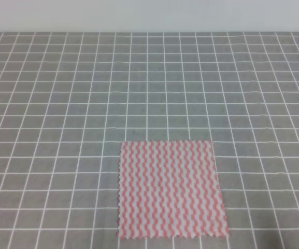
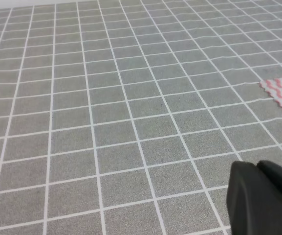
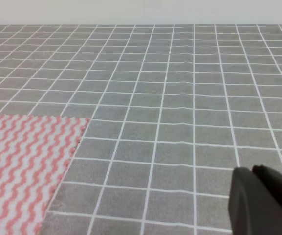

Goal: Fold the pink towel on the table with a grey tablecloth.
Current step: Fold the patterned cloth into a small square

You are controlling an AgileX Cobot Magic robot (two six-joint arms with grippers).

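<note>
Toward the near edge of the bench draped in grey cloth gridded with thin white lines (image 1: 61, 104), slightly right of centre in the high view, lies the thin square pink-and-white towel with wavy zigzag stripes and serrated edges (image 1: 170, 189), spread flat in a single layer and not yet folded. You should expect it to be very light, limp and without stiffness, so it will drape from wherever you lift it and may drag or crease on the tablecloth; being so thin and flush with the bench, an edge will be hard to get under. Your best holds look like the two near corners, or the two corners of one side, pinched close to the serrated edge so both rise together. Neither arm is touching it: the left end effector (image 2: 263, 198) shows only as a dark shape low in its wrist view, well apart from the towel corner, and the right end effector (image 3: 263, 200) likewise; you cannot tell from these views whether either is wide or narrow.
</note>
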